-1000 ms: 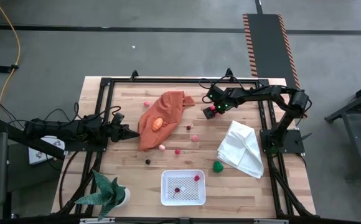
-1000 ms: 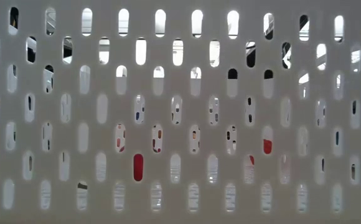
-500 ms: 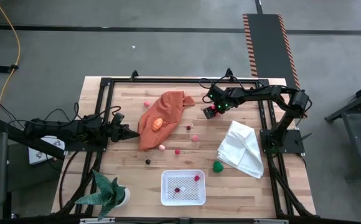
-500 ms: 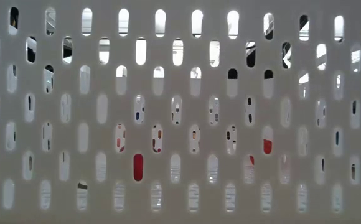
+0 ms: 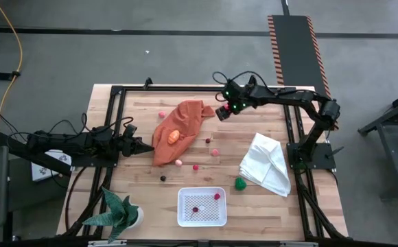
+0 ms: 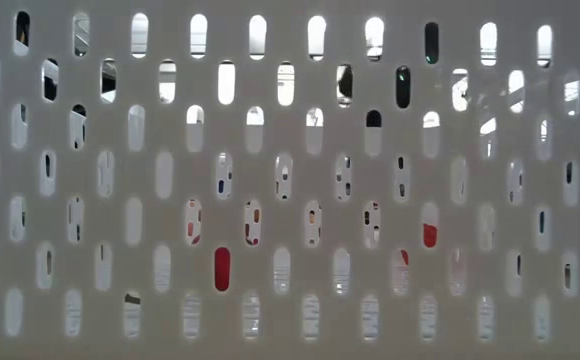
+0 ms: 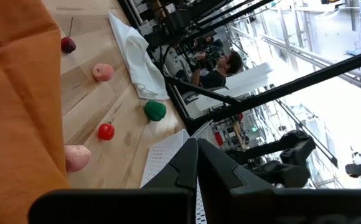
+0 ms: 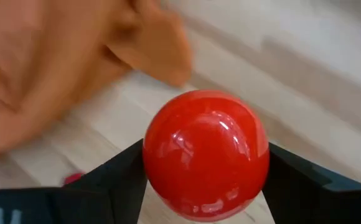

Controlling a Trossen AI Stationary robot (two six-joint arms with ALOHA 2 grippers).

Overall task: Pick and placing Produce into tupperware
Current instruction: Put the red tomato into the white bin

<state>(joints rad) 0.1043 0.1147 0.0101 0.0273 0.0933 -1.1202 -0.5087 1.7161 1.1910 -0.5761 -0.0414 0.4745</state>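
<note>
Grip check first: my right hand [image 8: 202,186] is clenched on a glossy red ball [image 8: 205,154], seated between both fingers in the right wrist view. From above, that hand [image 5: 221,112] hangs over the far part of the worktop [image 5: 137,206], just beside the orange cloth [image 5: 178,127]. The tupperware [image 5: 201,206] sits at the near edge, well apart, with two small pieces already in it.

Step in hand, as I judge it: carry and drop. The ball is smooth and round, so I'd keep the squeeze steady and avoid jerks. I'd route it clear of the cloth and the white folded cloth [image 5: 266,163], come in low over the container's middle, then let go so it doesn't bounce out.

Left hand [image 7: 196,163] is clenched on nothing, parked at the cloth's other side.

Loose pieces remain near the cloth.
</note>
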